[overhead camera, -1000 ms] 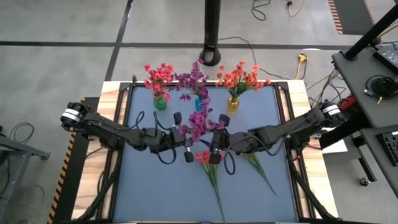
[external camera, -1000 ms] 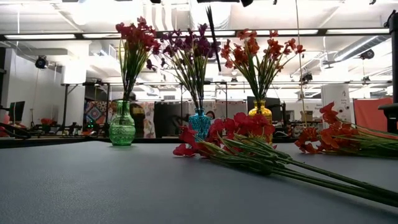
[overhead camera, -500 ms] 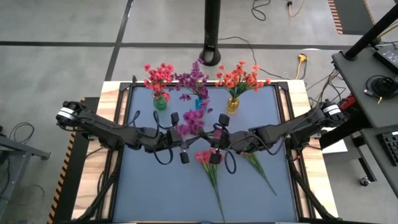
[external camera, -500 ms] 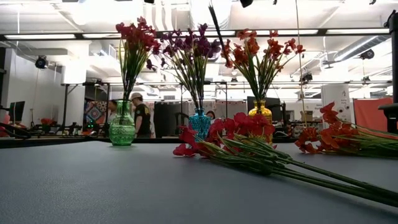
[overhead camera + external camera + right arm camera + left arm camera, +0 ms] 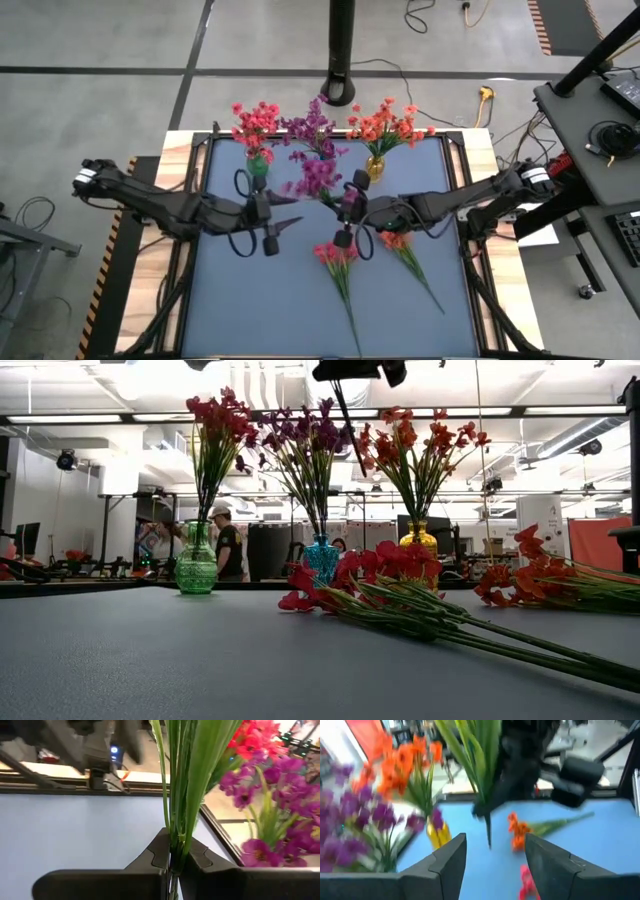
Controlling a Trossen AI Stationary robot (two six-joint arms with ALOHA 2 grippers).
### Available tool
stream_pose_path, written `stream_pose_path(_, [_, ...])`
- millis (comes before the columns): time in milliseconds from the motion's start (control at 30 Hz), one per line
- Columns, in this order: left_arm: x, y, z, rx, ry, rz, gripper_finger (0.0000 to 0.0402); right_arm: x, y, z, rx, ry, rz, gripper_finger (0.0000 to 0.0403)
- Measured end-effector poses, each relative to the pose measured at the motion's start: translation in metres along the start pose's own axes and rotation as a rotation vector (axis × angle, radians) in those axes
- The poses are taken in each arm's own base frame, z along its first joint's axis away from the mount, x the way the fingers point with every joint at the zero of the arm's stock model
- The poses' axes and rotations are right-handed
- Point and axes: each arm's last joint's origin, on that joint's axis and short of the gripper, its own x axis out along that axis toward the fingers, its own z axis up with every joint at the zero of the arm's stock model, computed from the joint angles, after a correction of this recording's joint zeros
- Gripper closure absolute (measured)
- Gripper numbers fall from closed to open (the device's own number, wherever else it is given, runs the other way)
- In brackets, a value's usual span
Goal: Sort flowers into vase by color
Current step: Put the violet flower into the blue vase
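My right gripper (image 5: 340, 204) is shut on a purple sprig (image 5: 315, 178), held high over the table's middle, just in front of the blue vase (image 5: 321, 557) of purple flowers. A green vase (image 5: 196, 565) holds pink-red flowers and a yellow vase (image 5: 418, 540) holds orange-red ones. A pink-red sprig (image 5: 338, 262) and an orange-red sprig (image 5: 398, 243) lie flat on the mat. My left gripper (image 5: 492, 855) stands open and holds nothing, to the left of the held sprig (image 5: 285, 222). My right gripper pinches the purple sprig's green stem and leaves (image 5: 175, 837) between its two fingers, below the blossoms. The fingers come almost level from the table's right and lie across the stem. The sprig stands nearly upright, its stem end (image 5: 346, 435) hanging clear of the table.
The three vases stand in a row along the mat's far edge. The two loose sprigs point their stems toward the near edge (image 5: 350, 325). Bare mat lies at the near left (image 5: 250, 310). A person walks in the room behind the table (image 5: 225, 545).
My left gripper has drawn back from the purple sprig toward the table's left edge, leaving it in my right gripper alone. My right gripper has carried the sprig a little toward the far edge and the blue vase, keeping it upright.
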Motion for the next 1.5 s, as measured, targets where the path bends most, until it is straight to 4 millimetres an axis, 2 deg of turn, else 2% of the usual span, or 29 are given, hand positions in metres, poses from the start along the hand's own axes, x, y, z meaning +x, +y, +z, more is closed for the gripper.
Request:
stream_pose_path(233, [-0.02, 0.012, -0.016, -0.067, 0.177, 0.02, 0.0222, 0.016, -0.021, -0.009, 0.09, -0.137, 0.066, 0.039])
stream_pose_path(400, [-0.025, 0.009, -0.033, -0.013, 0.217, 0.112, 0.0228, 0.028, -0.037, -0.025, 0.144, -0.266, 0.049, 0.039])
stream_pose_path(567, [-0.029, 0.01, -0.052, 0.027, 0.228, 0.203, 0.0231, 0.043, -0.041, -0.041, 0.156, -0.34, 0.007, 0.039])
stream_pose_path(733, [-0.038, 0.02, -0.052, 0.047, 0.203, 0.332, 0.0231, 0.067, -0.033, -0.05, 0.097, -0.348, -0.023, 0.039])
stream_pose_path(833, [-0.043, 0.024, -0.051, 0.043, 0.187, 0.368, 0.0231, 0.082, -0.031, -0.049, 0.082, -0.336, -0.063, 0.039])
stream_pose_path(1033, [-0.049, 0.029, -0.05, 0.045, 0.19, 0.379, 0.0231, 0.107, -0.04, -0.049, 0.053, -0.298, -0.199, 0.039])
stream_pose_path(1367, [-0.052, 0.031, -0.056, 0.056, 0.233, 0.389, 0.0231, 0.118, -0.073, -0.055, 0.139, -0.244, -0.266, 0.039])
stream_pose_path(1500, [-0.052, 0.031, -0.056, 0.056, 0.233, 0.389, 0.0231, 0.119, -0.077, -0.056, 0.125, -0.229, -0.275, 0.039])
